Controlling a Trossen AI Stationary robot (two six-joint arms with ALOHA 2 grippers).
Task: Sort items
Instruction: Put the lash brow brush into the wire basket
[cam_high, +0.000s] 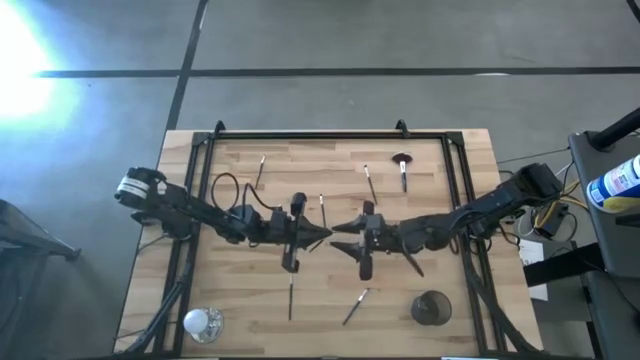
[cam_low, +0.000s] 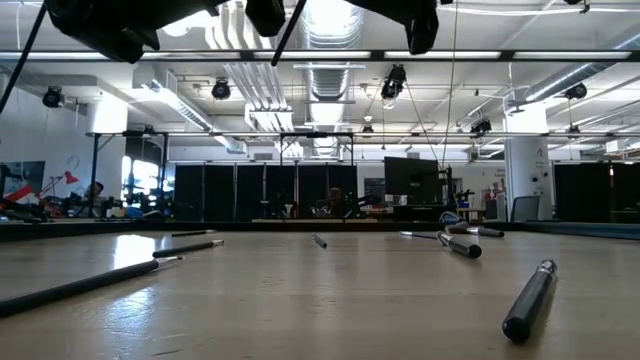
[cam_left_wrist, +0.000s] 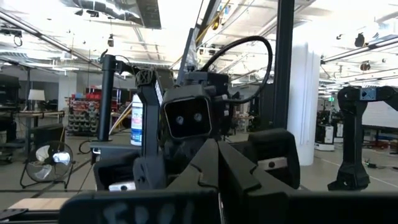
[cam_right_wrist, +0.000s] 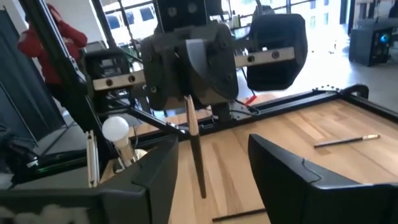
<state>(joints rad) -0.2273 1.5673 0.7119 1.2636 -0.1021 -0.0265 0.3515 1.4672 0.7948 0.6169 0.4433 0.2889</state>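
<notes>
My left gripper (cam_high: 322, 235) is over the table's middle, shut on a slim brush (cam_right_wrist: 198, 155) with a pale upper part and a dark lower part. The brush also shows at the top of the low view (cam_low: 288, 30). My right gripper (cam_high: 340, 238) faces it from the right and is open. Its two fingers (cam_right_wrist: 155, 180) stand on either side of the hanging brush without touching it. Other brushes lie flat on the wood: one (cam_high: 261, 172), one (cam_high: 369, 182), a round-headed one (cam_high: 402, 165), and others nearer the front (cam_high: 291, 295) (cam_high: 355, 305). My left gripper pinches the brush's pale upper end (cam_right_wrist: 188, 106) between its two shut fingertips. The fingers come roughly level from the table's left. The brush hangs below them, slightly tilted, with its dark lower end clear of the table.
A dark round cup (cam_high: 431, 308) stands near the front right and a white bulb-like globe (cam_high: 201, 322) at the front left. A black frame (cam_high: 300, 135) runs around the wooden table top. More brushes lie across the low view (cam_low: 90, 280) (cam_low: 530, 300).
</notes>
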